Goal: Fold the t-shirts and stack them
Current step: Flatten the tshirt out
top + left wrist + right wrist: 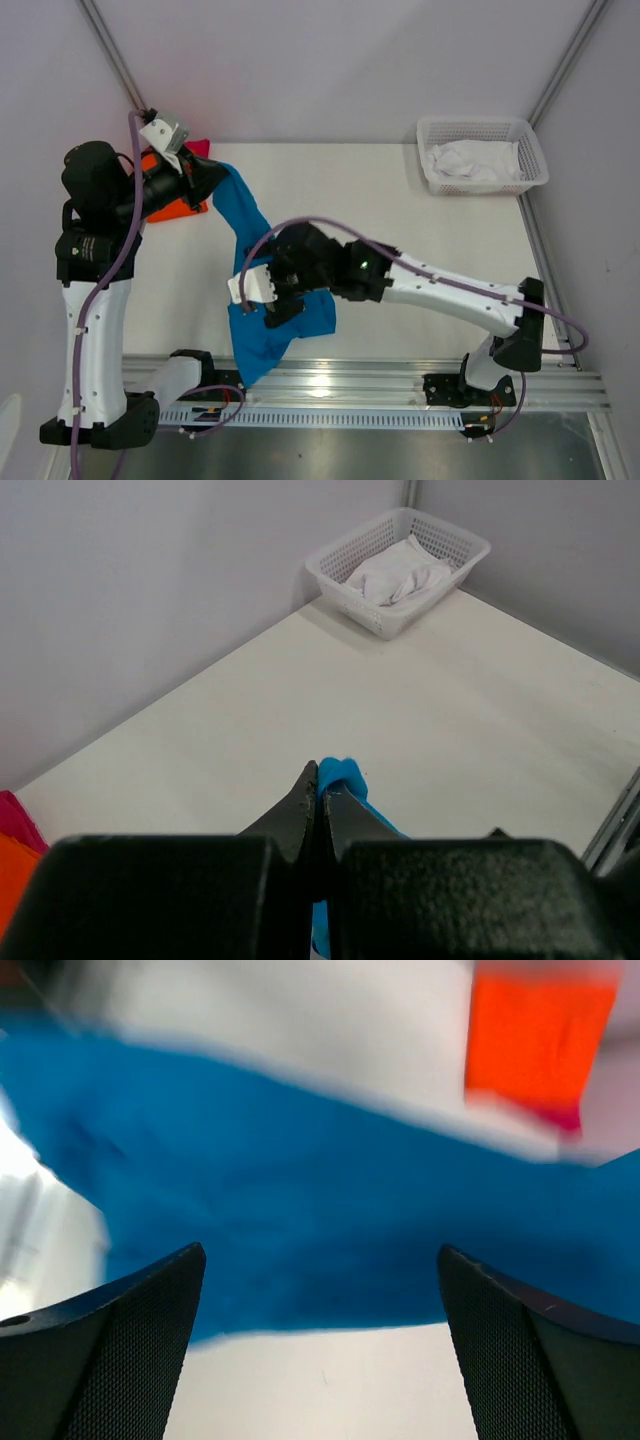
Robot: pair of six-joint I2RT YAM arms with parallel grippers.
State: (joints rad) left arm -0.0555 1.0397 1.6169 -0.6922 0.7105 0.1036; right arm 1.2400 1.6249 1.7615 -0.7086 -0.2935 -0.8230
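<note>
Stretching as a long diagonal band over the white desk (400, 215), the bright blue soft cloth t-shirt (258, 345) runs from the far left down towards the near rail. The left gripper (319, 778) has its jaws clamped together on the far end. The right gripper (318, 1260), jaws wide apart and holding nothing, hangs over the near end, apparently just above it, though that wrist view is blurred. The right arm is nearer this loose end.
</note>
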